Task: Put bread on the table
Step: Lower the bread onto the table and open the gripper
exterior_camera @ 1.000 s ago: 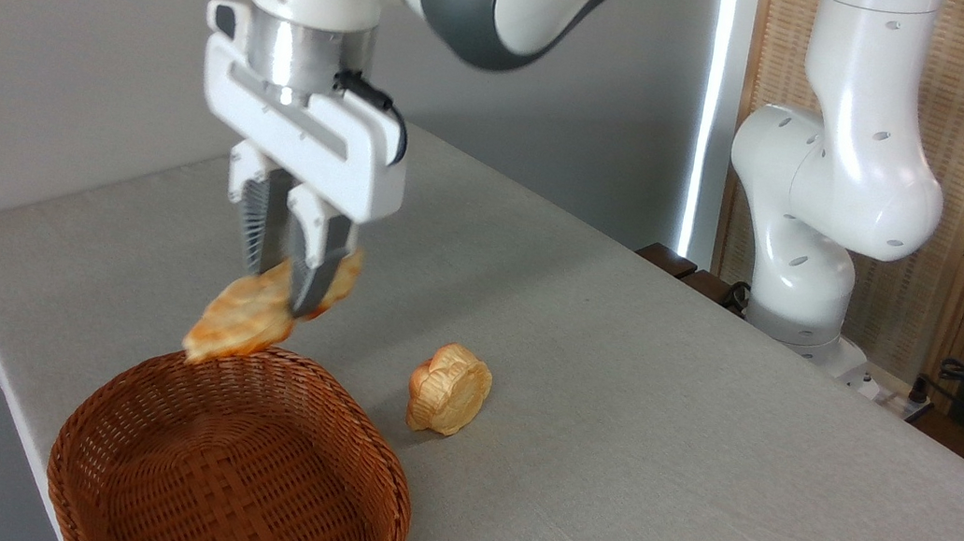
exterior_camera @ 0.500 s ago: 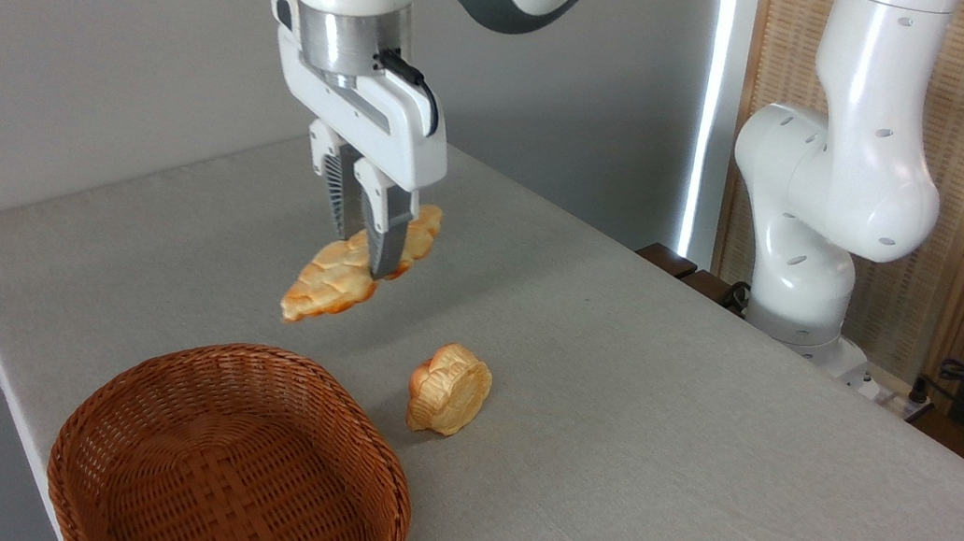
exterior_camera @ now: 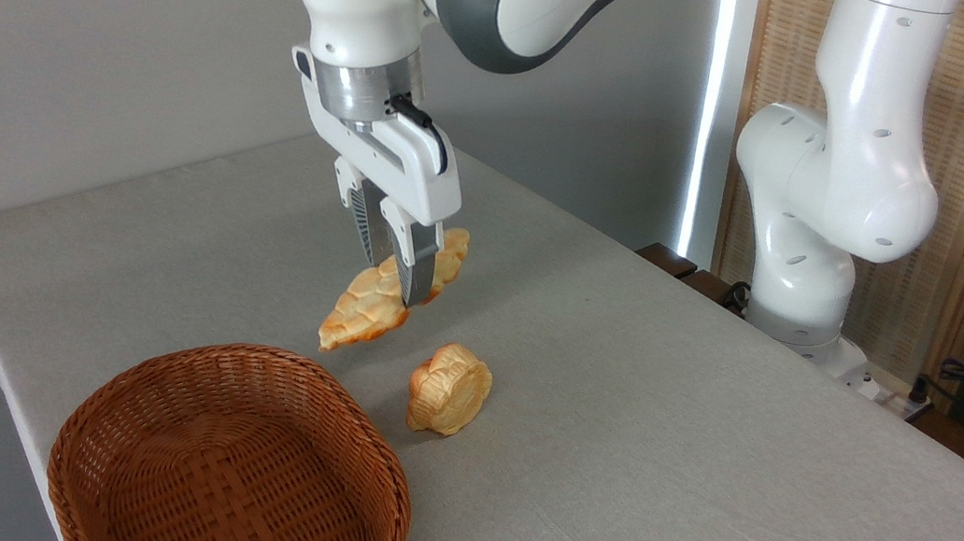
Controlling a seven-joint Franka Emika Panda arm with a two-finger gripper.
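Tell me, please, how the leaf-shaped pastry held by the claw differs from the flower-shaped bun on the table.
The leaf-shaped pastry is long and flat; the flower-shaped bun is short, round and chunky. The pastry hangs tilted in the air, pinched by the claw; the bun rests on the grey table, untouched. The pastry's tips are browner; the bun is paler overall. Both are golden-tan with lobed edges, and both are outside the wicker basket.

Gripper (exterior_camera: 398, 282) clamped across the middle of the bread (exterior_camera: 372, 304), held in the air above the table (exterior_camera: 704, 434), tilted with its lower tip toward the near left. Flower-shaped bun (exterior_camera: 449, 390) lying on the cloth just right of and below the bread. Wicker basket (exterior_camera: 232, 465) at the near left corner, nothing inside.
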